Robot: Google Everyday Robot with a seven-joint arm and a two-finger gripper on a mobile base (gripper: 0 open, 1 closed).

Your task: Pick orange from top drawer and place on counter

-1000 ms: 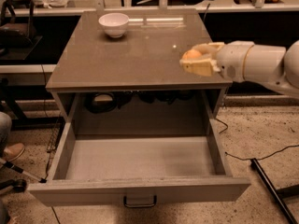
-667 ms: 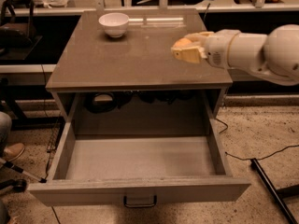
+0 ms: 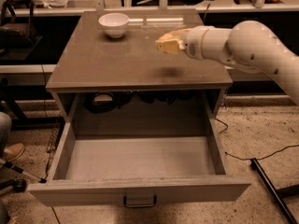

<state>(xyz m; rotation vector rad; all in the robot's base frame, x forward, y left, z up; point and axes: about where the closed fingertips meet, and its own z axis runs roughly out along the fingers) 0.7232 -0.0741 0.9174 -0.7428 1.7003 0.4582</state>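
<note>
The top drawer (image 3: 140, 189) is pulled wide open below the counter, and its inside shows only bare grey floor. Its dark handle (image 3: 139, 202) sits at the centre of the front panel. No orange shows in the drawer or on the counter (image 3: 112, 62); it is held in my gripper. My gripper (image 3: 167, 44), tan at the tip of the white arm (image 3: 243, 45), hovers above the right-middle of the counter and casts a small shadow there.
A white bowl (image 3: 113, 24) stands at the back left of the counter. Dark cables lie behind the drawer under the counter. A black rod (image 3: 271, 188) and cable lie on the floor at the right. A person's shoe (image 3: 11, 150) is at the left.
My arm has swung left across the counter, carrying the gripper from the right edge toward the middle. The drawer and bowl have not moved.
</note>
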